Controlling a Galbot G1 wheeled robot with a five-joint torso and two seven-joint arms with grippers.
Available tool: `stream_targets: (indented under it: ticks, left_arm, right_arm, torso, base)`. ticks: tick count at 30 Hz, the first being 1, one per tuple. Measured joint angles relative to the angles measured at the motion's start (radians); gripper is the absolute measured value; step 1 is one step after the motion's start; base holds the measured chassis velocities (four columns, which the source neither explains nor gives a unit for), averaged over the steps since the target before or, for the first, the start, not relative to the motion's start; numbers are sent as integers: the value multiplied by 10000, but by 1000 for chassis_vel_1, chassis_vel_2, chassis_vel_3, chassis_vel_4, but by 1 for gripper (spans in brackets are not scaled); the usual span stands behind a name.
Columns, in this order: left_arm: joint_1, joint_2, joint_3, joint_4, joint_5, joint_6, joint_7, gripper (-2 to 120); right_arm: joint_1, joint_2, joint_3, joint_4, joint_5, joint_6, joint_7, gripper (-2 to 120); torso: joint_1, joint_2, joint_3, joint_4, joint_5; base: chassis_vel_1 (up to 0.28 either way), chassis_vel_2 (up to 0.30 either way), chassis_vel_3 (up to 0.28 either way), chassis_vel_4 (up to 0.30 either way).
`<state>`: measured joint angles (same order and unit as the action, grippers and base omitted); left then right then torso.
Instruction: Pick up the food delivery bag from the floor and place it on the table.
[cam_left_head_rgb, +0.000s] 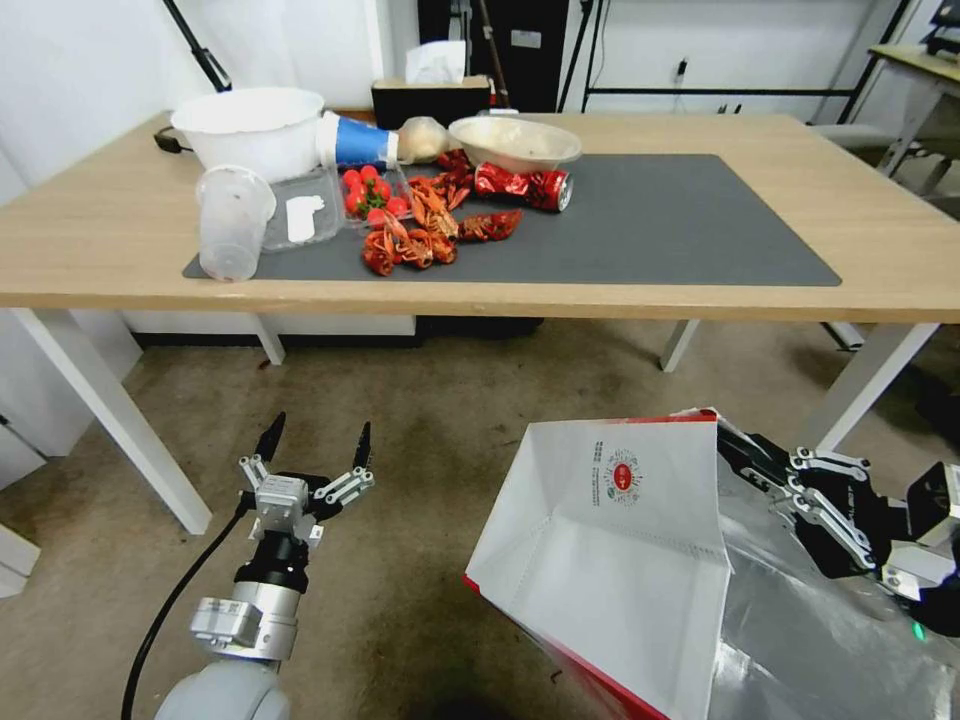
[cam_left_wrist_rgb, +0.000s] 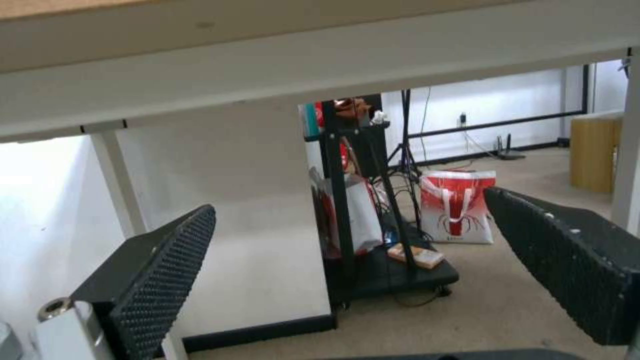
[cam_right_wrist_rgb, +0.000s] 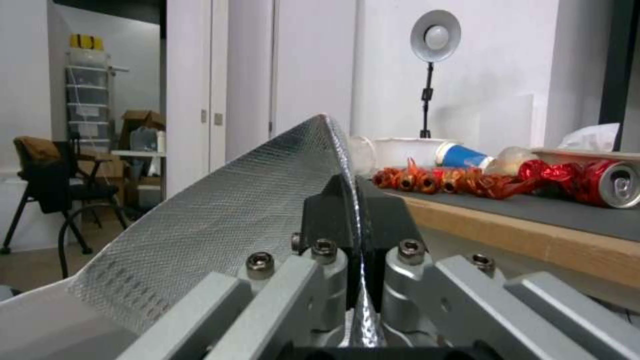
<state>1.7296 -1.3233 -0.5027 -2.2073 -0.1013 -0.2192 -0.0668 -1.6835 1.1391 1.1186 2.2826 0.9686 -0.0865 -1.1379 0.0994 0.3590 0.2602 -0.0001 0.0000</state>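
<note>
Spanning the far side of the head view, the table (cam_left_head_rgb: 700, 290) carries a dark grey mat (cam_left_head_rgb: 650, 230) on its light-wood top. Below and in front of it spreads the floor (cam_left_head_rgb: 420, 450), brownish-grey and stained.

Next in bulk is the food delivery bag (cam_left_head_rgb: 610, 560), low at the robot's right. It is tilted, with its white panel and small round red logo (cam_left_head_rgb: 623, 476) facing the camera and its silver foil lining open toward the right arm. Whether its base touches the floor cannot be told. The right tool (cam_left_head_rgb: 740, 455) is pinched on the bag's upper rim; in the right wrist view the foil edge (cam_right_wrist_rgb: 267, 200) runs between its two pressed-together fingers (cam_right_wrist_rgb: 330, 212).

The left tool (cam_left_head_rgb: 315, 435) hangs low over the floor at the robot's left, spread wide and gripping nothing, well apart from the bag.

On the mat's left end sit a white bowl (cam_left_head_rgb: 250, 130), a clear plastic cup (cam_left_head_rgb: 233, 222), a heap of red crayfish (cam_left_head_rgb: 420, 230), a crushed red can (cam_left_head_rgb: 522, 186) and some small tomatoes (cam_left_head_rgb: 370, 190).
</note>
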Motion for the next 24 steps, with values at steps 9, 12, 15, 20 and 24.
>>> stream_targets:
  ticks: [9,12,15,20,24]
  left_arm:
    - [-15,2,-37,0,0,13,-27,100]
    - [-19,4,-47,3,-3,16,-43,100]
    - [-20,-1,-59,5,-5,16,-58,100]
    - [-5,-13,-70,-10,-6,16,-72,100]
    - [-2,-14,-70,-40,-5,16,-81,100]
  right_arm:
    - [48,29,-2,-101,-5,28,-42,0]
    - [43,31,0,-102,-6,33,-49,0]
    - [38,31,7,-101,-7,35,-60,0]
    - [29,31,16,-70,-5,37,-70,0]
    - [16,33,36,-56,0,38,-76,0]
  torso:
    - [124,376,254,0,0]
    - [158,493,333,0,0]
    - [198,596,398,0,-1]
    - [276,838,562,0,-1]
    - [311,938,628,1,0]
  base:
    - [0,0,0,0]
    - [0,0,0,0]
    - [0,0,0,0]
    - [0,0,0,0]
    - [0,0,0,0]
